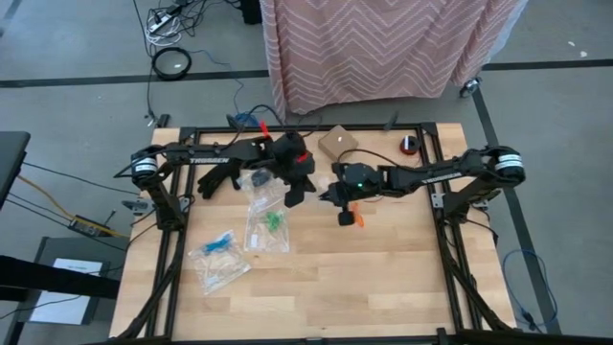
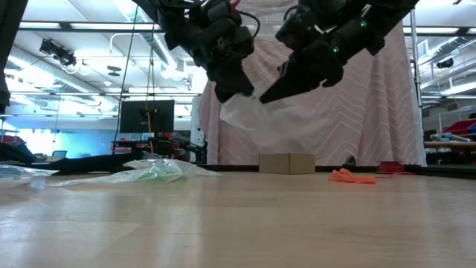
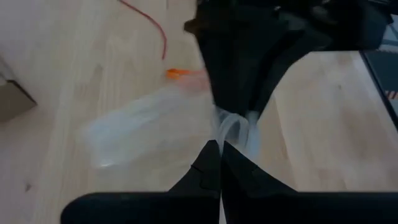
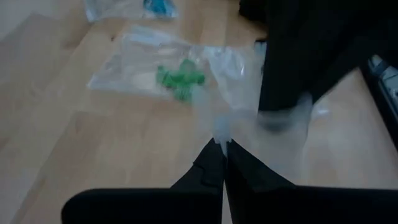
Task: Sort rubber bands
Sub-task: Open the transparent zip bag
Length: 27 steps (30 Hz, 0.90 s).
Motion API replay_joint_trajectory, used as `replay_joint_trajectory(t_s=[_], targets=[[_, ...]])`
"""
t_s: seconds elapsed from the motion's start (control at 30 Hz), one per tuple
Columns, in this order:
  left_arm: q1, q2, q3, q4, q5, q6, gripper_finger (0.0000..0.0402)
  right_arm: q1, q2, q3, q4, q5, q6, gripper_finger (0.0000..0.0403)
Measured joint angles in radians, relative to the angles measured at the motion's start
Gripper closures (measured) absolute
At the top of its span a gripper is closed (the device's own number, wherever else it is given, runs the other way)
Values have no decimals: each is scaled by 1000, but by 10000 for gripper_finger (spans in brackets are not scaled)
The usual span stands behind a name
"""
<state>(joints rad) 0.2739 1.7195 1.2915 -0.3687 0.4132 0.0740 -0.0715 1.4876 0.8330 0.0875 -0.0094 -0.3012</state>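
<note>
Both grippers hold one empty clear zip bag up over the table's middle. My left gripper and my right gripper are shut on it close together, almost tip to tip. A small heap of orange rubber bands lies loose on the wood just right of the grippers. Green rubber bands lie inside a flat clear bag on the table, and blue ones inside another bag further left. A third bag lies under the left arm. My left gripper pinches an edge of the clear bag between its two shut fingers, slanting down from the table's left. The bag hangs slack, clear of the table. My right gripper pinches the bag's edge between its two shut fingers, slanting down from the right, close to the other grip.
A small cardboard box and a red roll sit near the far edge. The filled bags take up the left middle of the table. A thin red cord lies on the wood beyond the orange bands. Bare wood lies toward the near edge.
</note>
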Motion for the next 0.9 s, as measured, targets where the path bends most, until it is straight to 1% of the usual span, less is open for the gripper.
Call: replay_joint_trajectory(t_s=[0.17,0.33,0.53,0.8,0.9], targets=[[-15,0,1,37,-2,-11,400,8,40,6,76,42,-3,403],[-21,0,0,72,-29,-30,400,8,50,14,73,109,18,403],[-22,0,0,119,-42,-86,400,7,60,15,93,138,21,403],[-23,3,0,139,-56,-162,400,5,61,15,97,172,21,403],[-23,3,0,142,-86,-192,400,4,61,15,100,206,22,403]])
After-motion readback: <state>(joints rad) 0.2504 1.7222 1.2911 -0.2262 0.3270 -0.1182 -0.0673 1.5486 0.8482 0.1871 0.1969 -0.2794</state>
